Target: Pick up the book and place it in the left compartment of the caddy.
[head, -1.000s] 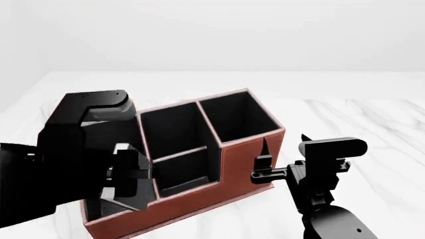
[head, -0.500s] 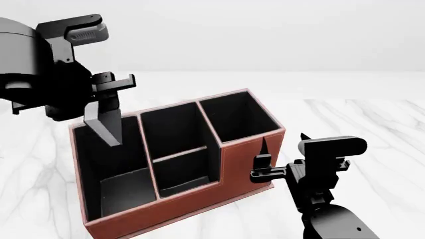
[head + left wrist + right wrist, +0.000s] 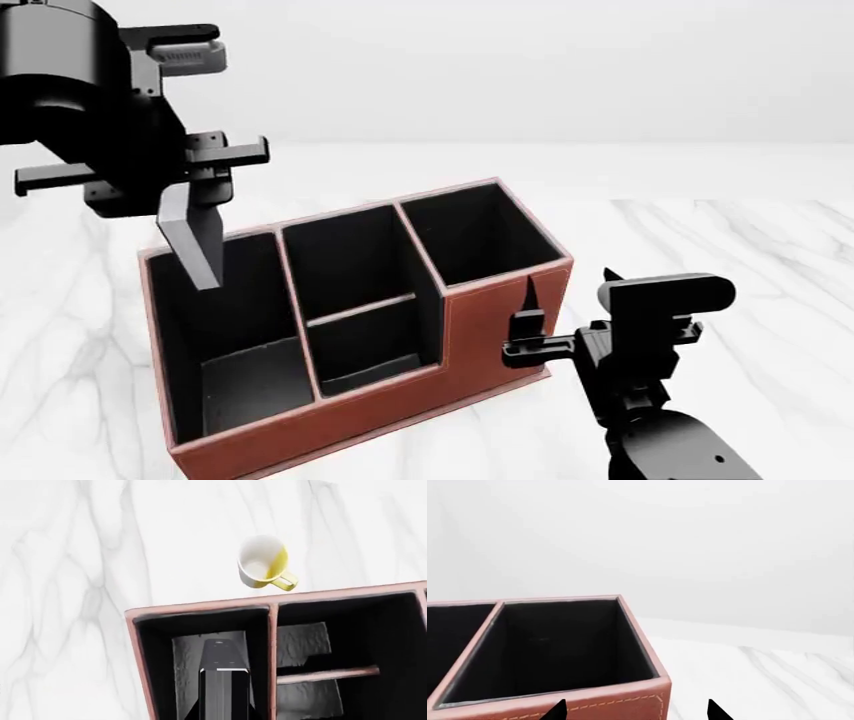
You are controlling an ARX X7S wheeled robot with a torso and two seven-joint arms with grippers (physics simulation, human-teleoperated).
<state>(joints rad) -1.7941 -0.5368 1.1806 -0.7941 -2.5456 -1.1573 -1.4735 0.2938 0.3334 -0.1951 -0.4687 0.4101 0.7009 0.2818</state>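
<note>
The reddish-brown caddy (image 3: 487, 325) stands in the middle of the marble table. My left gripper (image 3: 198, 198) is shut on the dark grey book (image 3: 191, 245), which hangs upright with its lower end just above the rim of the left compartment (image 3: 240, 385). In the left wrist view the book (image 3: 225, 680) shows edge-on over that black bay (image 3: 160, 655), and the gripper (image 3: 225, 716) is at the frame's edge. My right gripper (image 3: 571, 283) is open and empty, its fingertips (image 3: 557, 711) astride a corner of the caddy's taller end bay (image 3: 547, 645).
A white mug with a yellow handle (image 3: 263, 564) lies on the table just beyond the caddy's far wall. The split middle section (image 3: 360, 300) sits between the left bay and the tall end. White marble surrounds the caddy.
My left arm moved from over the near part of the left compartment to above its far part, with the book still in its jaws, then shifted slightly left. The right arm has not moved.
</note>
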